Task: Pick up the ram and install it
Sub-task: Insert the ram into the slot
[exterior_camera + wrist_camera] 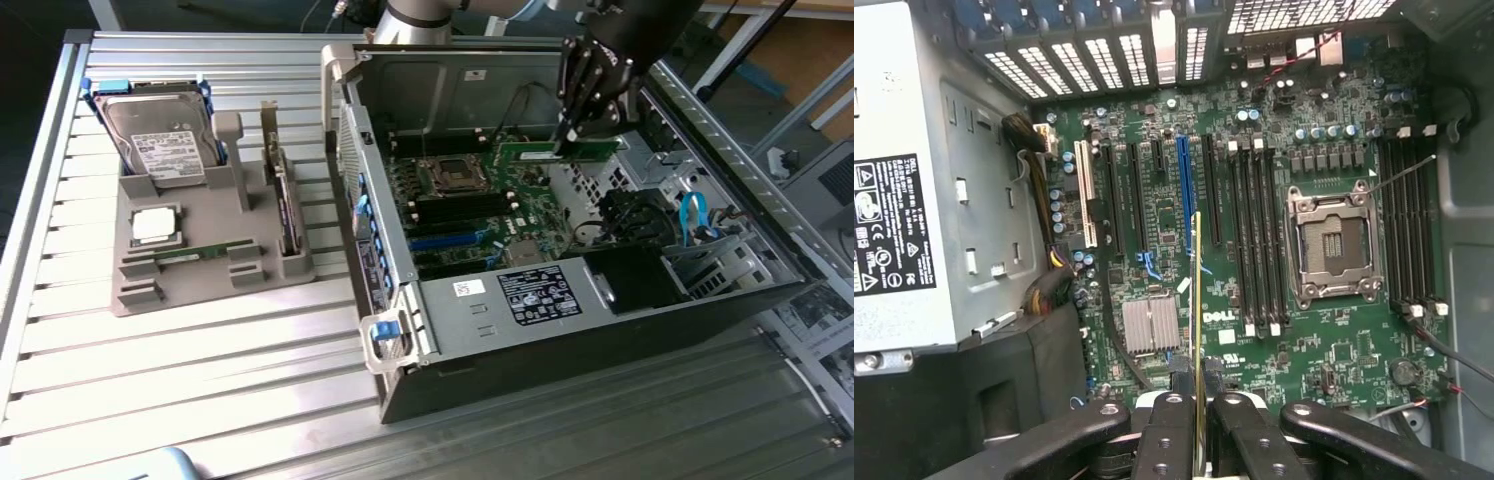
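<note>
Ram (531, 152) is pinched in your claw (574, 138), whose black fingers (1166, 440) close on either side of the stick. It hangs inside the open case (534, 370), over the motherboard (494, 215), at the far end of the board as the exterior view shows it. In that view the green stick lies roughly level, just past the socket (447, 175) toward the exterior view's right. From the wrist view you see the ram (1198, 300) edge on as a thin line reaching out from the claw (1199, 430) across the board (1334, 350), with the empty socket (1332, 245) and the long black slots (1254, 230) off to one side of it. Its lower edge does not touch the board. Outside the case, toward the exterior view's left, a grey tray (200, 280) on the table (160, 380) holds a hard drive (160, 145), a silver chip (156, 225) and a second stick (194, 255).
</note>
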`<move>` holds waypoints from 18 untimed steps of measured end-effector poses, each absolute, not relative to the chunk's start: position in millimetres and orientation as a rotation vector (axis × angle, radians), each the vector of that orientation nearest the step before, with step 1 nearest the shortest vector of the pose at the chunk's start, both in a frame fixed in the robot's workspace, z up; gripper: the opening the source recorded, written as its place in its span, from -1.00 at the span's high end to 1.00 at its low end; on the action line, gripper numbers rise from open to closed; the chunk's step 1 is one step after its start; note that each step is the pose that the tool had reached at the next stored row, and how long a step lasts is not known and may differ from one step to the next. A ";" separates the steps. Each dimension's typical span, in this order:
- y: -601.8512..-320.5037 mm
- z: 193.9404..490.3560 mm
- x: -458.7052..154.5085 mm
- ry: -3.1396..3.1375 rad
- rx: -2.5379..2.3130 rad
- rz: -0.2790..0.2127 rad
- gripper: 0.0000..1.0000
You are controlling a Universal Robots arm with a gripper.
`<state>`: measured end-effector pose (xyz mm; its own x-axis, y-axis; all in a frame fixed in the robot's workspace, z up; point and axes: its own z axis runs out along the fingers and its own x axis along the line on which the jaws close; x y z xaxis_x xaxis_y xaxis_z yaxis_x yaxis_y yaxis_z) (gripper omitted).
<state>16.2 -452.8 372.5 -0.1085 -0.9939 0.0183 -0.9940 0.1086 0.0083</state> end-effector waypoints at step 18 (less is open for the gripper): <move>-452.8 362.1 16.2 -2.325 2.085 0.009 0.72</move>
